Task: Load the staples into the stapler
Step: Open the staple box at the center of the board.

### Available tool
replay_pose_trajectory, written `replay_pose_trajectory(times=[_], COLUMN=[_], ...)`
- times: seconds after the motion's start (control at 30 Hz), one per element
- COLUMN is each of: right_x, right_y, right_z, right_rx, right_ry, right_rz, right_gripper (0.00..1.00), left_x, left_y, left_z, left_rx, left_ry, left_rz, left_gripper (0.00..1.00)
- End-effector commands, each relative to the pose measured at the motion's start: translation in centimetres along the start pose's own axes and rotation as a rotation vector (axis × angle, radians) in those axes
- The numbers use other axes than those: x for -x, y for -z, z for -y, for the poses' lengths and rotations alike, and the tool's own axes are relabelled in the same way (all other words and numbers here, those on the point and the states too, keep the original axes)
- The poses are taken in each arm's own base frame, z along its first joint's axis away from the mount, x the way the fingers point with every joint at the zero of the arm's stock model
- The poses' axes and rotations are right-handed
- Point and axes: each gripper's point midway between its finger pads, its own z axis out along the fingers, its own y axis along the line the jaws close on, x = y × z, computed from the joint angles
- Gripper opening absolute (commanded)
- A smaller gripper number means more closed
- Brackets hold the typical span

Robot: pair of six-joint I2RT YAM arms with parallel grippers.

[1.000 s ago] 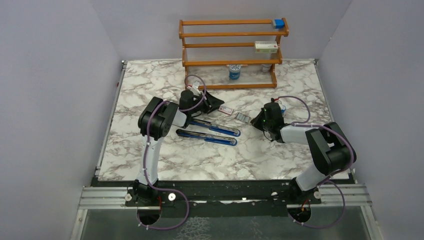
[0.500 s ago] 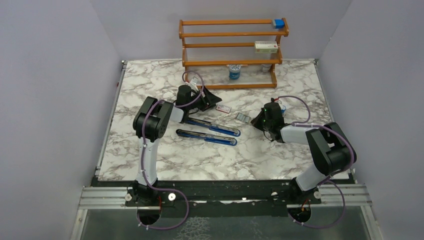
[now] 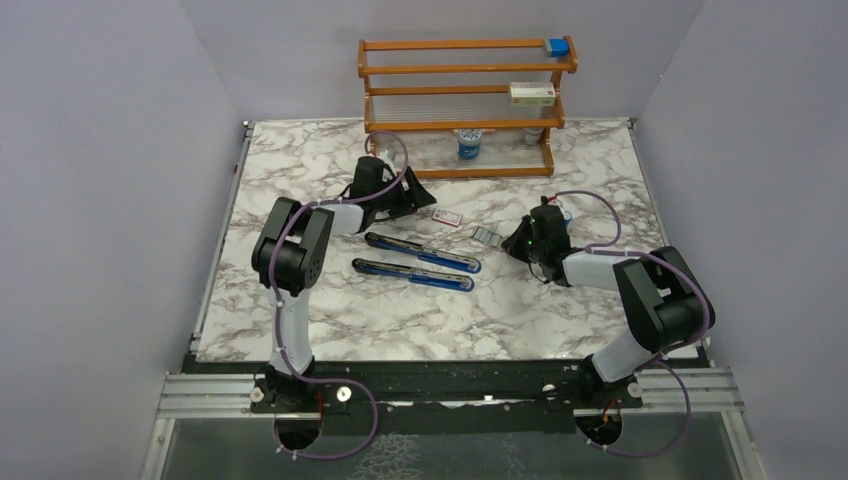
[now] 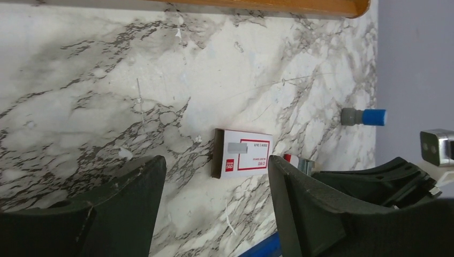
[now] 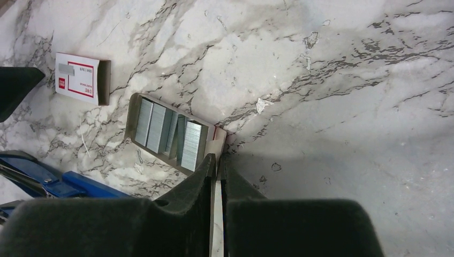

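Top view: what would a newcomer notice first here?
Two blue staplers lie splayed open mid-table, side by side. Just beyond their right ends sits a small tray of staples, with a red-and-white box nearby and a wooden rack at the back.

You have open marble tabletop (image 3: 330, 320) near the arm bases, in front of the staplers (image 3: 415, 262). Behind them, the staple tray (image 3: 487, 235) and small box sleeve (image 3: 447, 217) lie close together, leaving a tight gap. The wooden rack (image 3: 460, 100) blocks the back edge.
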Motion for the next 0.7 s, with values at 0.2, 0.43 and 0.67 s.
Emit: replay_pose_trajectory(times=[0.2,0.43,0.67], right_x=[-0.2,0.4,1.4], right_y=[0.5,-0.3,-1.2], right_z=[-0.3,-0.5,-1.3], right_rx=[0.034,0.031,0.033], right_ry=[0.041,0.055,0.011], right_rz=[-0.013,-0.009,-0.004], right_gripper=[0.09,0.03,0.01], left_x=[2.0,3.1,3.7], left_y=[2.8,3.5,2.8], left_z=[1.3,0.6,1.0], left_rx=[0.185,0.323,0.333], left_ry=[-0.239,-0.377,-0.327], left_rz=[-0.060,-0.088,-0.085], left_gripper=[0.73,0.74,0.76])
